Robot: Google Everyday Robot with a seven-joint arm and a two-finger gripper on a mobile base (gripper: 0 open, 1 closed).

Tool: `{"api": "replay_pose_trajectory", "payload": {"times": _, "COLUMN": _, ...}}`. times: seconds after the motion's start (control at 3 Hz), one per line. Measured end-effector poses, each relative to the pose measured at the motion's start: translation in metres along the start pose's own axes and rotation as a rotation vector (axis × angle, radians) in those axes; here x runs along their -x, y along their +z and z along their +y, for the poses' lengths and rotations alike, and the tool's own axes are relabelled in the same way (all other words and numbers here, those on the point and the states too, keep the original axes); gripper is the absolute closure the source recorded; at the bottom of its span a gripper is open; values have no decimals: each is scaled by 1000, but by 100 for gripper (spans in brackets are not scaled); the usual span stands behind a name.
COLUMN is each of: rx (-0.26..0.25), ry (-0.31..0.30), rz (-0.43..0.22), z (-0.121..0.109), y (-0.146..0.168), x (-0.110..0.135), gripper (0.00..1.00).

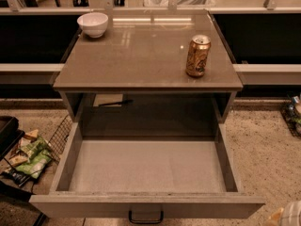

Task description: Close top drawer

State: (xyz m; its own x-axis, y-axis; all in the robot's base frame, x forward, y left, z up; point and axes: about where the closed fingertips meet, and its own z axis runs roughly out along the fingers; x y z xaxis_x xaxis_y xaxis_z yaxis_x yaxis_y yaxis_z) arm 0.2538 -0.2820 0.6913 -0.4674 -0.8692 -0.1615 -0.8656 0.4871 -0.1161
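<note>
The top drawer (146, 166) is pulled fully out toward me. Its pale grey inner floor is bare. Its broad flat front (84, 206) runs along the bottom of the view, with the small black handle (146, 217) at its centre. Only a pale tip of my gripper (288, 215) shows in the bottom right corner. It is just right of the drawer front's right end and does not touch the drawer.
A gold drink can (198, 55) and a white bowl (93, 24) stand on the cabinet top (141, 60). A wire basket with snack packets (29, 155) sits on the floor at the left. Another basket (294, 114) is at the right edge.
</note>
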Motion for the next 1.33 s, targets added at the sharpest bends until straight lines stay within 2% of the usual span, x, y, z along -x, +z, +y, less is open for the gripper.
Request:
{"api": "replay_pose_trajectory", "payload": {"times": 0.33, "rx": 53, "ry": -10, "rz": 16, "z": 33, "y": 44, "x": -26, "gripper": 100}}
{"api": "replay_pose_trajectory", "payload": {"times": 0.67, "rx": 58, "ry": -9, "rz": 18, "z": 38, "y": 48, "x": -28, "gripper": 100}}
{"api": "replay_pose_trajectory", "payload": {"times": 1.0, "rx": 68, "ry": -32, "rz": -12, "z": 37, "y": 56, "x": -15, "gripper": 100}}
{"api": "replay_pose_trajectory", "payload": {"times": 1.33, "rx": 110, "ry": -73, "rz": -154, "z": 40, "y": 90, "x": 28, "gripper": 100}}
